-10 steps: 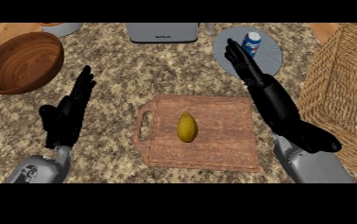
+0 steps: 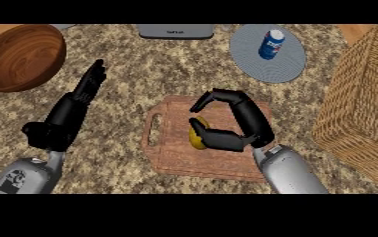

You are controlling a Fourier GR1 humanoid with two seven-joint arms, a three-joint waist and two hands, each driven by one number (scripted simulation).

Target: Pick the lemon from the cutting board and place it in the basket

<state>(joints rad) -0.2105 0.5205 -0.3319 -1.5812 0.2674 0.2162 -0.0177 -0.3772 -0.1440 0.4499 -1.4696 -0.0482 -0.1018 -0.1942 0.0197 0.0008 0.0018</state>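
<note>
While my right hand [image 2: 235, 126] curls around the lemon [image 2: 198, 137], I want fingers fully closed before lifting toward the basket [image 2: 354, 111] at right.

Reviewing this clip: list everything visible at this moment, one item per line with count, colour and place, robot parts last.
lemon: 1, yellow, on the cutting board, partly hidden by the right hand
cutting board: 1, reddish-brown wood, centre of the counter
basket: 1, tan wicker, right edge, cut off by the view
plate: 1, grey-blue, upper right
can: 1, blue and white, on the plate
bowl: 1, brown wood, upper left
appliance: 1, grey, top centre, only its edge shows
counter: 1, speckled beige and brown
left hand: 1, black on a grey forearm, left side, fingers straight, holding nothing
right hand: 1, black on a grey forearm, over the cutting board, fingers and thumb curled around the lemon
</note>
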